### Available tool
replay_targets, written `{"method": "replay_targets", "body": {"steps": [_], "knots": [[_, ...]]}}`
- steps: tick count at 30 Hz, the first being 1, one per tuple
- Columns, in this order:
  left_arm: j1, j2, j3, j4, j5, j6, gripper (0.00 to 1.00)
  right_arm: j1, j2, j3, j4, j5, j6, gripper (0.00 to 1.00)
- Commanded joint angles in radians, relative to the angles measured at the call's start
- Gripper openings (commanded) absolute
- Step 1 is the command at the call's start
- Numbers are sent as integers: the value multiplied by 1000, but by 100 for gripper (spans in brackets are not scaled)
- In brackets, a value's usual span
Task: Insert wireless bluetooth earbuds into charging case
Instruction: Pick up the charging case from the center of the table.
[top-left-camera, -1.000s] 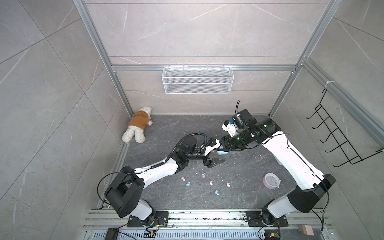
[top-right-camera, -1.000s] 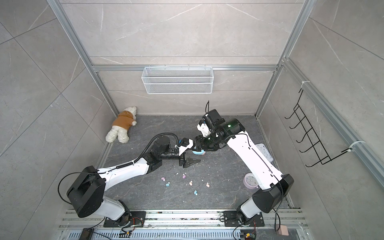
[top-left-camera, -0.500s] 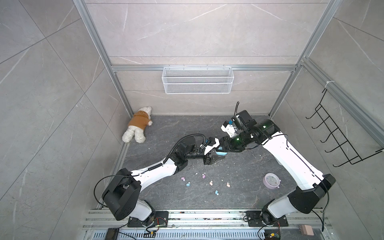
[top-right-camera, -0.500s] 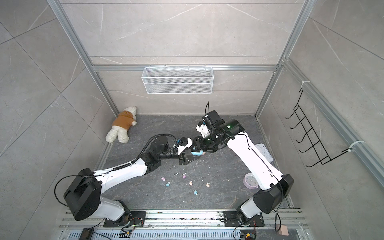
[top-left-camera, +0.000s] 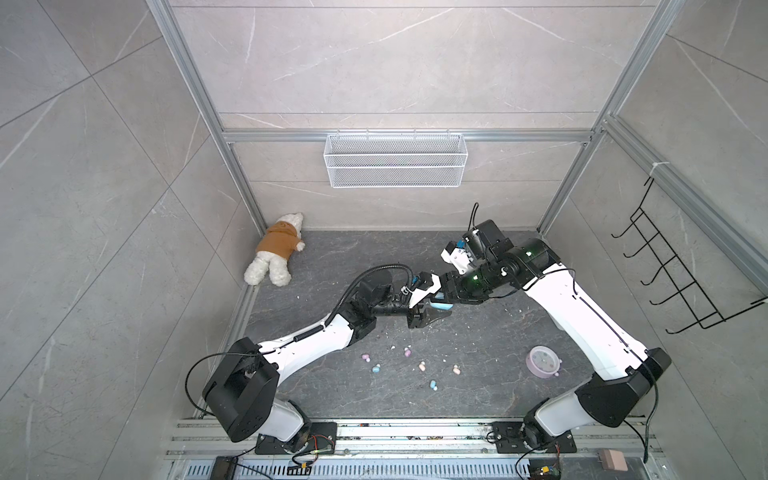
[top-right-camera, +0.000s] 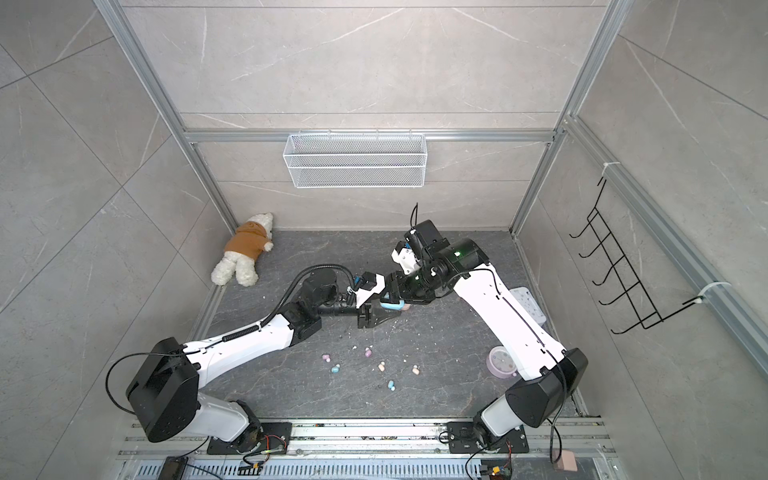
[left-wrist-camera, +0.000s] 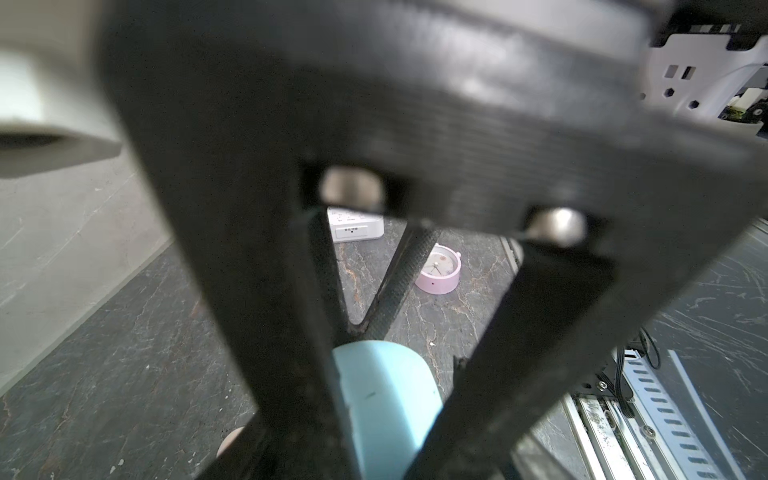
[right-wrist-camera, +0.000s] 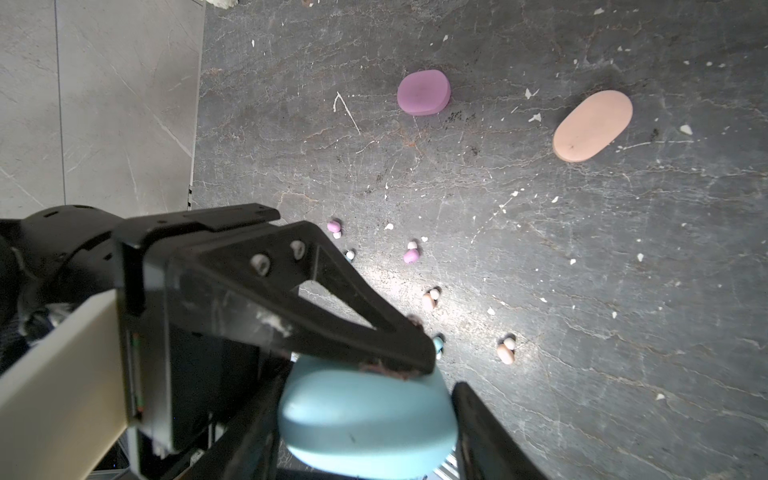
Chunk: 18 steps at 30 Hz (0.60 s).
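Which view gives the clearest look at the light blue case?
Right wrist: the light blue case fills the foreground, nearly whole. Left wrist shows only a partial strip of it; both top views show a small sliver.

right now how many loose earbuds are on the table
6, all loose on the table: left lilac bud, left blue bud, middle lilac bud, middle peach bud, right peach bud, front blue bud. Others may be hidden.
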Motion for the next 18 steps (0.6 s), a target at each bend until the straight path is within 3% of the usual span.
{"method": "replay_targets", "body": {"steps": [1,9,14,18], "knots": [[-6,8,19,-5,20,35,58,7,-29,31,-5,2,7,46],[-6,-4,0,41,-8,27,56,5,-29,16,-1,-2,7,46],[-6,-3,9,21,0,40,47,5,-29,17,9,-3,12,46],[-6,-4,7,-13,6,62,48,4,-25,34,5,5,13,46]]}}
